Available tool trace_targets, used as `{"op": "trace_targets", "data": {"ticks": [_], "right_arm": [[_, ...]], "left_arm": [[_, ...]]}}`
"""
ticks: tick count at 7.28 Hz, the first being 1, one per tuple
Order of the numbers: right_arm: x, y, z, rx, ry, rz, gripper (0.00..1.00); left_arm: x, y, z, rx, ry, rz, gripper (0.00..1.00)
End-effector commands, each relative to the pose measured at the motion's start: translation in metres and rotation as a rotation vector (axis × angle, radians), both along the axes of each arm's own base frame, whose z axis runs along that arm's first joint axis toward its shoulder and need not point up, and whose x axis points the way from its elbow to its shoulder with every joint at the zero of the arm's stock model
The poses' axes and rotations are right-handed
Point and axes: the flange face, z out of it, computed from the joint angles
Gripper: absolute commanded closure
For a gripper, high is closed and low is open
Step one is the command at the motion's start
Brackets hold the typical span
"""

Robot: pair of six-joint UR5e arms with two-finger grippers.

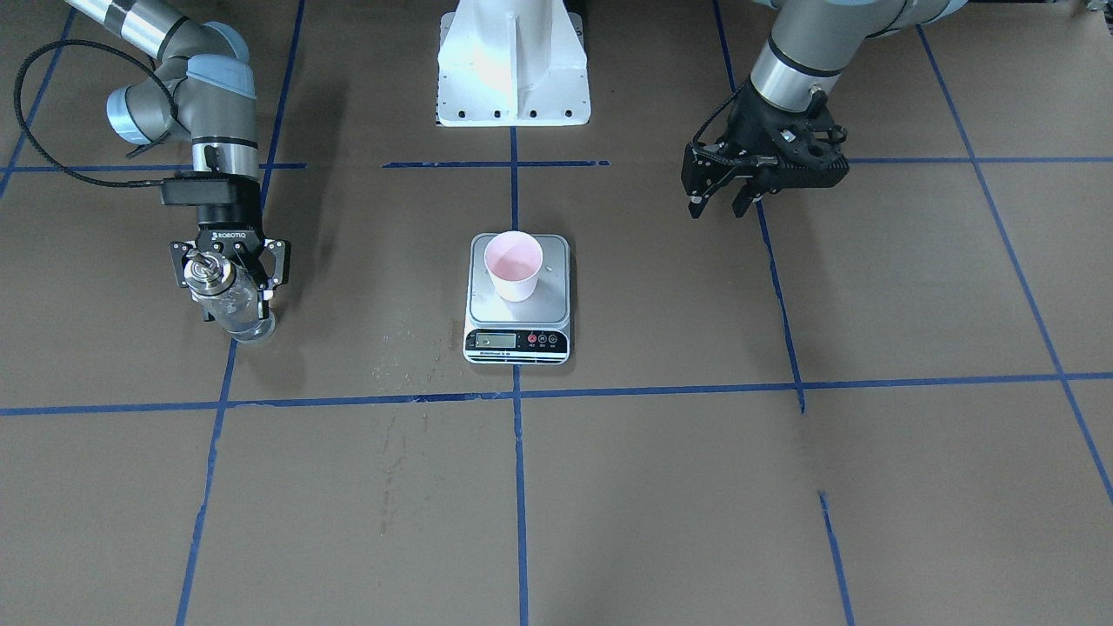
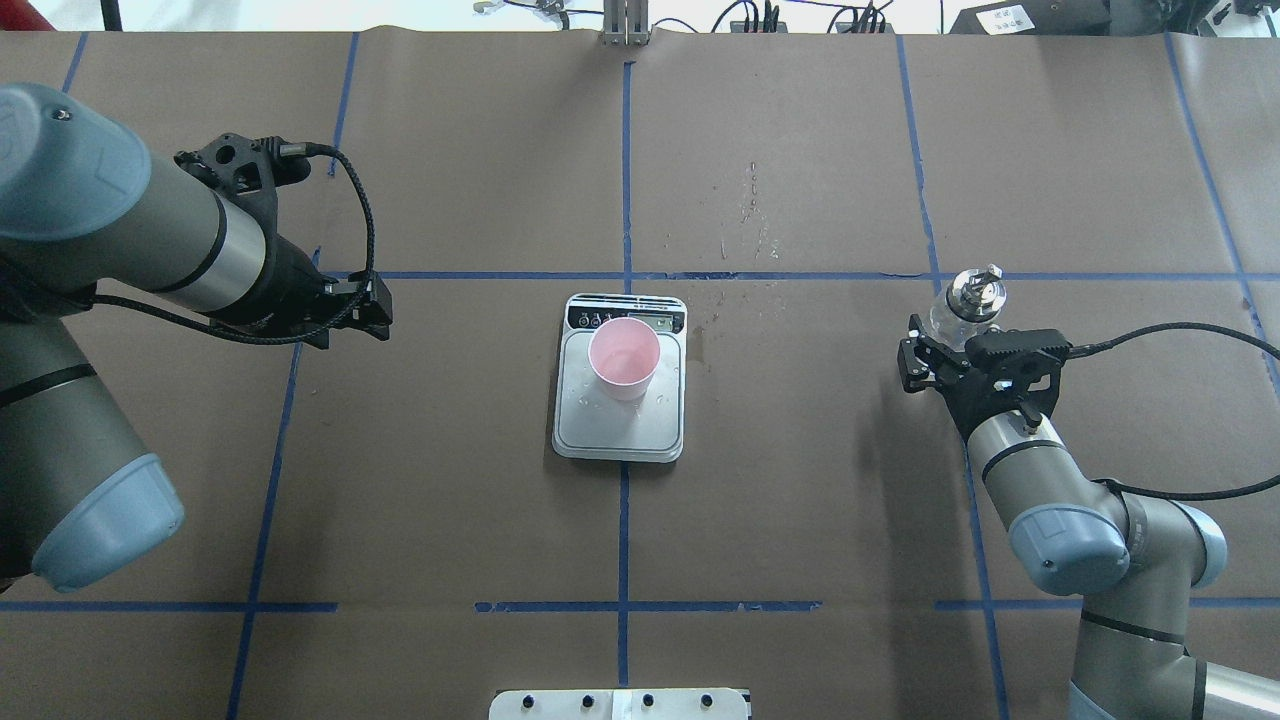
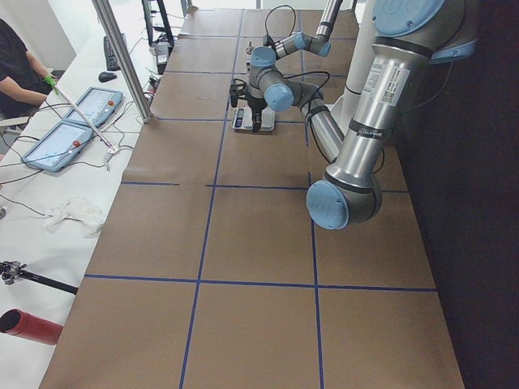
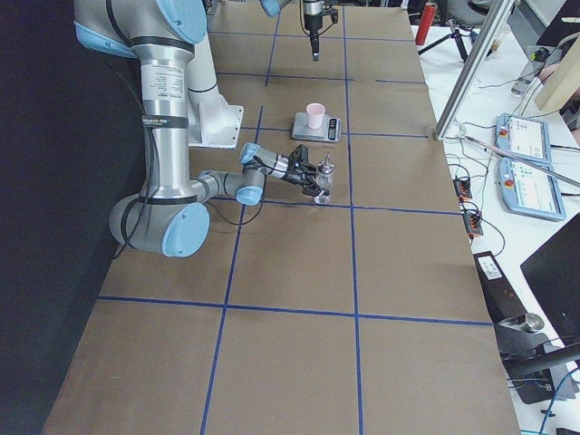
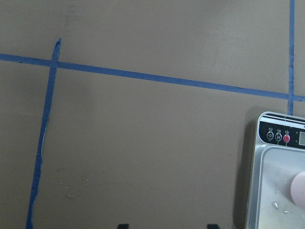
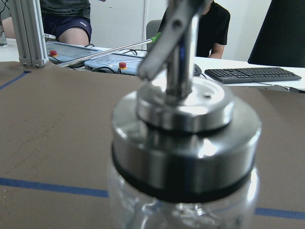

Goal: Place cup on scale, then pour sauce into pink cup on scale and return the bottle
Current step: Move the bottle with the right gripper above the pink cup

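Note:
The pink cup (image 1: 515, 265) stands upright on the far part of the scale's (image 1: 556, 300) steel platform, with nothing to be seen in it; it also shows in the overhead view (image 2: 624, 358). Water drops lie on the platform (image 2: 620, 432). My right gripper (image 1: 235, 306) is shut on the glass bottle (image 1: 207, 275), whose base is at the table, well to the scale's side. The bottle's silver cap (image 6: 186, 109) fills the right wrist view. My left gripper (image 1: 718, 209) is open and empty, hovering on the scale's other side; its wrist view shows the scale's corner (image 5: 279, 136).
The white robot base (image 1: 513, 61) stands behind the scale. Blue tape lines (image 1: 522, 393) cross the brown table. Wet spots (image 2: 745, 215) lie beyond the scale. Operators' tablets (image 4: 526, 136) and a keyboard (image 6: 252, 74) lie past the table's far edge.

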Motion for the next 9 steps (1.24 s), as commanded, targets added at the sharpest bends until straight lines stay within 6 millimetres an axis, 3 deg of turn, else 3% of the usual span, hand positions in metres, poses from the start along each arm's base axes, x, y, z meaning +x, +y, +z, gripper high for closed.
{"op": "trace_targets", "data": {"ticks": [1, 2, 4, 5, 6, 7, 8, 9], "right_arm": [[0.002, -0.010, -0.035, 0.057, 0.049, -0.012, 1.00], [-0.004, -0.009, -0.040, 0.058, 0.092, -0.027, 1.00], [-0.045, -0.027, -0.108, 0.053, 0.229, -0.013, 1.00], [-0.059, -0.029, -0.158, 0.059, 0.314, 0.027, 1.00], [-0.073, -0.014, -0.196, 0.065, 0.316, -0.007, 1.00], [-0.082, -0.006, -0.212, 0.077, 0.289, -0.022, 1.00], [-0.090, 0.002, -0.216, 0.087, 0.318, -0.041, 1.00], [-0.097, 0.011, -0.203, 0.146, 0.514, -0.039, 1.00]], "left_arm": [[-0.005, 0.003, -0.005, 0.009, 0.010, -0.002, 0.36], [-0.009, 0.006, -0.010, 0.017, 0.020, -0.003, 0.36], [-0.012, 0.006, 0.000, 0.033, -0.001, 0.017, 0.37], [-0.028, 0.016, 0.013, 0.058, -0.022, 0.040, 0.37], [-0.049, 0.026, 0.025, 0.095, -0.041, 0.061, 0.36], [-0.069, 0.023, 0.040, 0.129, -0.072, 0.072, 0.36], [-0.088, 0.017, 0.054, 0.157, -0.104, 0.079, 0.36], [-0.098, 0.013, 0.061, 0.170, -0.118, 0.081, 0.36]]}}
